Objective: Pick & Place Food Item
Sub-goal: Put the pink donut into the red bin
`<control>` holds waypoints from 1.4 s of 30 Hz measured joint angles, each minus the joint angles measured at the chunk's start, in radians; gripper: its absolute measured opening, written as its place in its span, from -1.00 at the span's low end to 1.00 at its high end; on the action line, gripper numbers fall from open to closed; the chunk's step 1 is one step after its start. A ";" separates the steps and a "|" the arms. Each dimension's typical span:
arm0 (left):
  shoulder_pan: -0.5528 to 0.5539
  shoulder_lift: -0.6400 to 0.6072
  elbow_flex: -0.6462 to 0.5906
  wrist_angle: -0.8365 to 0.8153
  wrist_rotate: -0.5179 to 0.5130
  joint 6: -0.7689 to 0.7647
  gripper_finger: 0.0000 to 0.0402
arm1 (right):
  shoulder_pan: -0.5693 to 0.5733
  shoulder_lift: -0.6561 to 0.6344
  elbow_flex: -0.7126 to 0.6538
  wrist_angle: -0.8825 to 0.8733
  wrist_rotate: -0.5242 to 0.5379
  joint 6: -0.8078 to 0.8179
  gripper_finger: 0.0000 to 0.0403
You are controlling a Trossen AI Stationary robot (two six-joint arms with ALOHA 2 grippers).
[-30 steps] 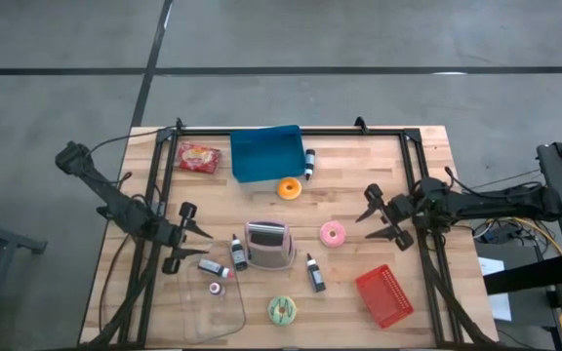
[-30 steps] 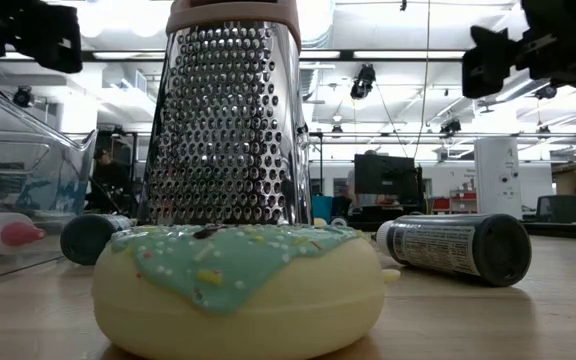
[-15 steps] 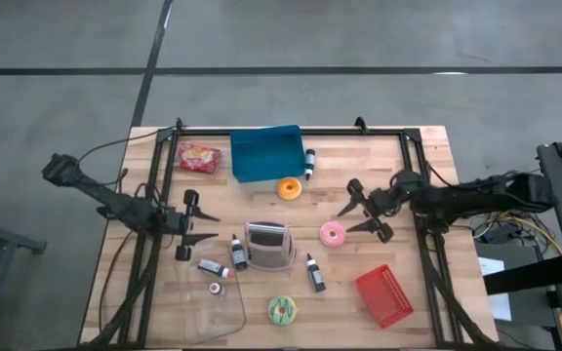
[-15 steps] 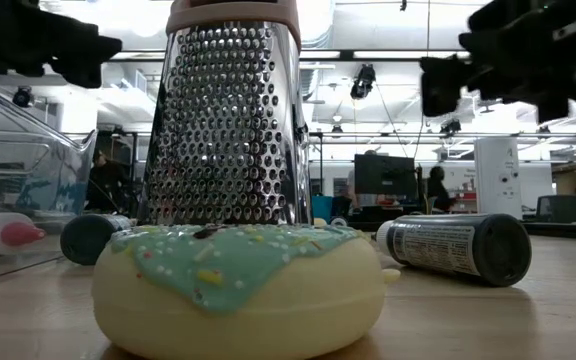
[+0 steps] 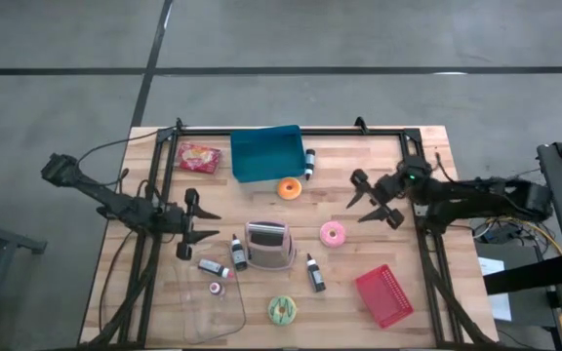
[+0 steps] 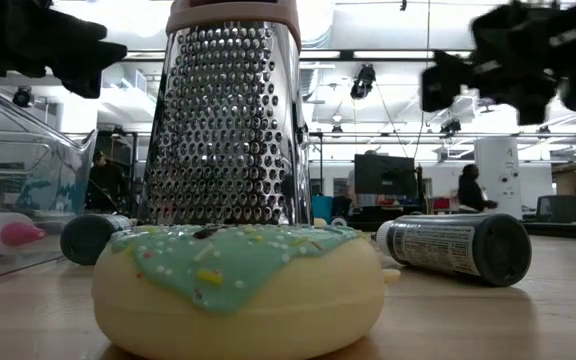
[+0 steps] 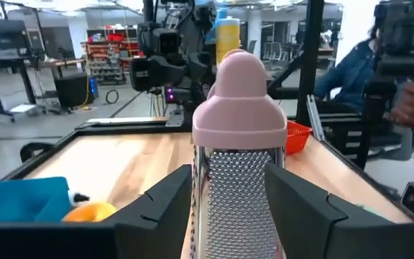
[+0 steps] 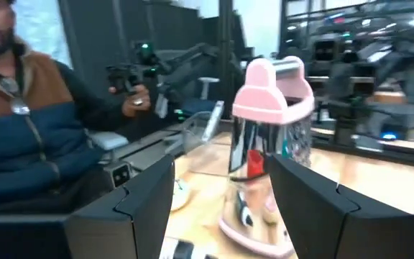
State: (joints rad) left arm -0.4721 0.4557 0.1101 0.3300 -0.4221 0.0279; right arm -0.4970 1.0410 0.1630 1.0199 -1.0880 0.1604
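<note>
While raised, left gripper (image 5: 201, 226), right gripper (image 5: 364, 199), fingers apart, facing grater (image 5: 268, 245)

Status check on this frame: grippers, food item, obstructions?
Left gripper open, empty. Right gripper open, empty, near pink donut. Grater stands between the arms.

A robotics lab or workshop, open-plan. Around me: exposed ceiling with hanging lights (image 6: 366, 80) and ducting, bare concrete floor (image 5: 359, 34), monitors (image 6: 381, 175) on desks, shelving with red bins (image 7: 113, 36), a person seated (image 8: 27, 129) beside my wooden table (image 5: 379, 156) with its black frame.
</note>
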 joint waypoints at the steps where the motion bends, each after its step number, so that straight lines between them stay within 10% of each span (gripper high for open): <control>1: 0.000 0.002 0.000 -0.002 0.000 0.014 -0.12 | -0.013 -0.040 -0.034 0.013 0.021 0.005 0.11; 18: 0.050 0.045 0.000 0.074 -0.050 0.186 -0.12 | -0.022 -0.405 -0.154 -0.217 0.442 -0.075 0.11; 42: 0.093 0.130 0.000 0.074 -0.114 0.175 -0.12 | -0.020 -0.404 -0.154 -0.224 0.437 0.071 0.11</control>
State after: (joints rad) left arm -0.3786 0.5854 0.1101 0.4035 -0.5362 0.2028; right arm -0.5175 0.6373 0.0093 0.7961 -0.6505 0.2313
